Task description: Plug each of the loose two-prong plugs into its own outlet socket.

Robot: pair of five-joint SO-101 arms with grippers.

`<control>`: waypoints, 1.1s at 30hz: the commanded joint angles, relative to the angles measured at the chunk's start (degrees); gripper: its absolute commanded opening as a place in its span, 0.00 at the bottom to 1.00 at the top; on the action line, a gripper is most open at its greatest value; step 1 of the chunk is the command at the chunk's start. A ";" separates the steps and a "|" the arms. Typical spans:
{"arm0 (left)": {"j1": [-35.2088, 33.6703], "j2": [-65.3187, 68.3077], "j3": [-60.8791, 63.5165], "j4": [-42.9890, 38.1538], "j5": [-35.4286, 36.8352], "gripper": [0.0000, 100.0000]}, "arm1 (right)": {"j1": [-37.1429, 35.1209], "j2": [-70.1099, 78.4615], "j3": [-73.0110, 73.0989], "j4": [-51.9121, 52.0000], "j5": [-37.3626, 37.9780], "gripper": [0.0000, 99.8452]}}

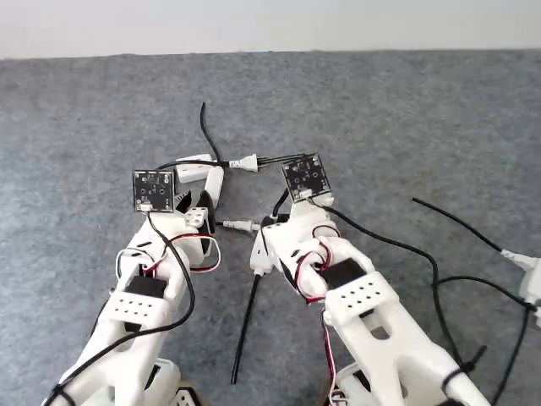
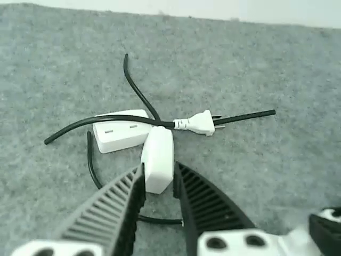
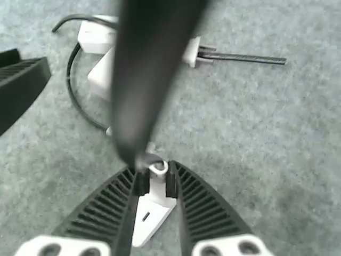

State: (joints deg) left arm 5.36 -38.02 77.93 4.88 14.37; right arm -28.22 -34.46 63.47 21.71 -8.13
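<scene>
Nothing is plugged yet: socket point(image 2: 159, 152) is clamped by left gripper point(image 2: 159, 172), another point(image 3: 149, 210) by right gripper point(image 3: 153, 175); far plug point(image 2: 198, 122) is left loose.

Lab-style test setup: grey carpet point(image 1: 406, 110) as tabletop, plain white wall point(image 1: 254, 25) behind.

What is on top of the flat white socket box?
A black cable lies across the socket box, ending in a loose white plug. The strip beneath the cable is visible.
</scene>
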 commanded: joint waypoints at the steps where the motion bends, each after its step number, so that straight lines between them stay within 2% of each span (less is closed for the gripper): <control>1: 0.00 -1.14 -0.57 -1.67 0.53 0.08 | 0.66 0.22 -3.78 -1.98 -0.53 0.01; 12: -0.44 -1.05 -0.75 -2.02 0.79 0.08 | 0.40 0.40 -3.69 -5.41 -2.37 0.01; 18: -0.53 -1.14 -0.75 -3.08 0.79 0.08 | 0.66 5.23 -6.33 -4.88 -5.36 0.01; 33: -1.41 -1.14 -0.40 -4.40 0.53 0.08 | 3.12 7.78 -7.47 -2.07 -5.36 0.01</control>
State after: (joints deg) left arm 4.22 -38.02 78.02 2.07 14.73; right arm -26.02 -26.73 59.78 18.64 -13.05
